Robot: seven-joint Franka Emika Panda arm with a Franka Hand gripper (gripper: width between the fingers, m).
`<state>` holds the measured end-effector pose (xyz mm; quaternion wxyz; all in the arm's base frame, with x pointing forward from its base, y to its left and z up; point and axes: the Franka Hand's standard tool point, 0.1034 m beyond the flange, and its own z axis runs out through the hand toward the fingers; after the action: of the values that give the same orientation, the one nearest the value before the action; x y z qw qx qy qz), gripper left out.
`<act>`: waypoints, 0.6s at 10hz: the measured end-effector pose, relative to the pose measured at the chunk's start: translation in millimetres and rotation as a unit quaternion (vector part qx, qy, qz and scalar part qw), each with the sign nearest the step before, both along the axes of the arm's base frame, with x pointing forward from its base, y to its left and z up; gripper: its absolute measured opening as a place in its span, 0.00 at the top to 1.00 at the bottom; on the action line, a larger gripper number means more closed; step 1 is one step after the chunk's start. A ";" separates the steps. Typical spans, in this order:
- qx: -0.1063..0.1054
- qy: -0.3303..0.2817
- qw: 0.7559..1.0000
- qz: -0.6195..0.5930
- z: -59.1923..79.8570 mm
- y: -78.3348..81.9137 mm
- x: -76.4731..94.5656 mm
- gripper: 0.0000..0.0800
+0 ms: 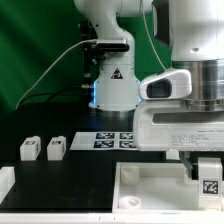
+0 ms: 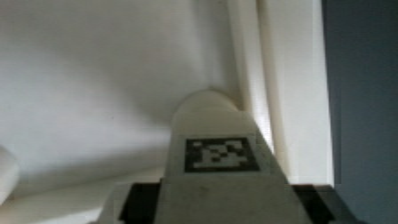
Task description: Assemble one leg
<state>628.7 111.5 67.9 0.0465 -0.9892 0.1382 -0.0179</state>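
One leg [image 2: 221,140] sits pinched in my claw [image 2: 217,200], a smooth white plastic piece with a rounded tip and a square black-and-white marker on the face toward my wrist camera. In the exterior view the same leg [image 1: 210,178] hangs from my claw [image 1: 209,172] just over the tabletop [image 1: 150,195], near that tabletop's corner on the exterior view's right. My fingers are closed against the leg's sides, dark pads showing at either edge of it.

Below the leg, the tabletop [image 2: 107,90] is a matte white tray shape with a raised rim running beside the leg's tip.

Two more legs [image 1: 29,149] [image 1: 56,148] stand side by side on the black table [image 1: 90,165], well off from the tabletop toward the exterior view's left; each is a stubby white block.

Between those two and the tabletop's far edge lies the marker board [image 1: 115,140], flat and white, with several black tags; I cannot count them surely.
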 end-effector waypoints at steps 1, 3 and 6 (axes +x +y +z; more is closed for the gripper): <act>0.006 0.006 0.998 -0.063 0.0 1.1 -0.2 0.64; 0.013 0.015 0.987 -0.160 -0.1 2.6 0.9 0.64; 0.009 0.069 0.897 -0.436 -0.2 7.5 5.4 0.64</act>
<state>634.0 118.9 67.7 0.0337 -0.8281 0.5586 0.0329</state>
